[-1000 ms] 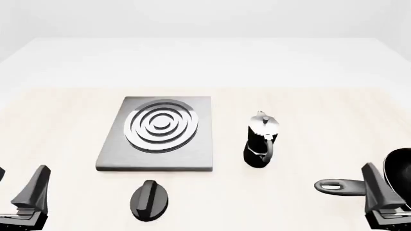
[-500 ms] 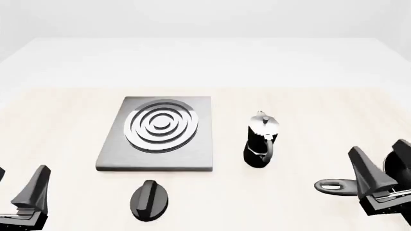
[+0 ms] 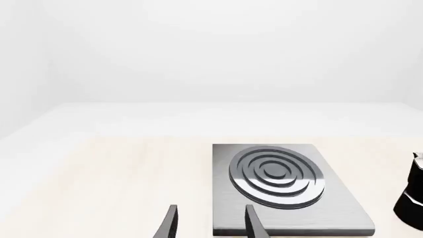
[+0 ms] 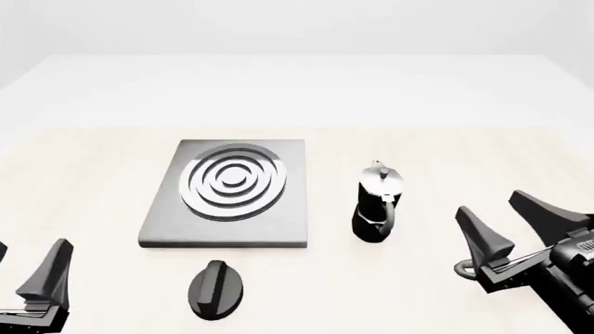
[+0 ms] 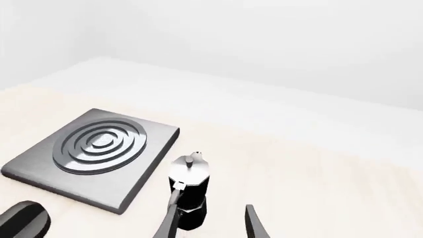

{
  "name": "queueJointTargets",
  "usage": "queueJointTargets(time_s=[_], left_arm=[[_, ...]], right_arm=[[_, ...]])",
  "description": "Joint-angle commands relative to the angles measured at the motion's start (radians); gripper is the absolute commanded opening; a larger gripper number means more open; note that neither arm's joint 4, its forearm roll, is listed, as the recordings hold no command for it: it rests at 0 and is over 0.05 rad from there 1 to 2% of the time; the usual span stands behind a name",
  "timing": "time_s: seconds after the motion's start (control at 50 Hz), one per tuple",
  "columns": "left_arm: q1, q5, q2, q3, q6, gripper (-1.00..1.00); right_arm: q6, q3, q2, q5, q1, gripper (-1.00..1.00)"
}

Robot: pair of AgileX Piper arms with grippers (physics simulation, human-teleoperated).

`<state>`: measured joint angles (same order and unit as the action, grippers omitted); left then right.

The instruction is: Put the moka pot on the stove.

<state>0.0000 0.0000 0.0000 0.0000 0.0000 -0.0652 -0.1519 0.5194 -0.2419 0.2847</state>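
Note:
The moka pot (image 4: 378,205), black below and silver above with a knobbed lid, stands upright on the table to the right of the stove (image 4: 227,191), a flat grey slab with silver rings. Nothing is on the stove. My right gripper (image 4: 510,221) hangs open to the right of the pot and a little nearer, apart from it. In the right wrist view the pot (image 5: 188,191) stands just ahead of the open gripper (image 5: 211,223), left of the gap, with the stove (image 5: 99,148) beyond. My left gripper (image 4: 26,268) is open at the near left corner, empty.
A black oval knob (image 4: 216,289) lies on the table in front of the stove. A pan's handle end (image 4: 469,268) shows under my right gripper; the pan itself is hidden by the arm. In the left wrist view the stove (image 3: 284,188) lies ahead of the fingers.
My right gripper has risen and moved left and forward toward the moka pot, turning to face it. The left arm, pot and stove have not moved.

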Motion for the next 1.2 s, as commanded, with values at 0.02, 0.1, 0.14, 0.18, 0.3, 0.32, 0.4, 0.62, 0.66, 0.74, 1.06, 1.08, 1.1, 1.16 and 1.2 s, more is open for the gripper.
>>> queueJointTargets(time_s=[0.02, 0.1, 0.14, 0.18, 0.3, 0.32, 0.4, 0.62, 0.66, 0.74, 1.06, 1.08, 1.1, 1.16, 1.2], left_arm=[[0.000, 0.000, 0.000, 0.000, 0.000, 1.00], [0.000, 0.000, 0.000, 0.000, 0.000, 1.00], [0.000, 0.000, 0.000, 0.000, 0.000, 1.00], [0.000, 0.000, 0.000, 0.000, 0.000, 1.00], [0.000, 0.000, 0.000, 0.000, 0.000, 1.00], [0.000, 0.000, 0.000, 0.000, 0.000, 1.00], [0.000, 0.000, 0.000, 0.000, 0.000, 1.00], [0.000, 0.000, 0.000, 0.000, 0.000, 1.00], [0.000, 0.000, 0.000, 0.000, 0.000, 1.00], [0.000, 0.000, 0.000, 0.000, 0.000, 1.00], [0.000, 0.000, 0.000, 0.000, 0.000, 1.00], [0.000, 0.000, 0.000, 0.000, 0.000, 1.00], [0.000, 0.000, 0.000, 0.000, 0.000, 1.00], [0.000, 0.000, 0.000, 0.000, 0.000, 1.00], [0.000, 0.000, 0.000, 0.000, 0.000, 1.00]], right_arm=[[0.010, 0.013, 0.136, -0.113, 0.053, 1.00], [0.014, 0.015, 0.165, -0.139, 0.062, 1.00], [0.015, 0.014, 0.174, -0.146, 0.066, 1.00], [0.016, 0.014, 0.199, -0.168, 0.071, 1.00], [0.022, 0.019, 0.267, -0.226, 0.094, 1.00], [0.023, 0.021, 0.285, -0.242, 0.099, 1.00], [0.025, 0.024, 0.328, -0.279, 0.110, 1.00], [0.034, 0.015, 0.437, -0.365, 0.128, 1.00], [0.030, 0.018, 0.467, -0.390, 0.133, 1.00], [0.032, 0.020, 0.500, -0.421, 0.134, 1.00], [0.050, 0.023, 0.600, -0.516, 0.141, 1.00], [0.051, 0.022, 0.604, -0.521, 0.141, 1.00], [0.051, 0.022, 0.608, -0.525, 0.141, 1.00], [0.054, 0.023, 0.636, -0.551, 0.143, 1.00], [0.056, 0.022, 0.658, -0.568, 0.143, 1.00]])
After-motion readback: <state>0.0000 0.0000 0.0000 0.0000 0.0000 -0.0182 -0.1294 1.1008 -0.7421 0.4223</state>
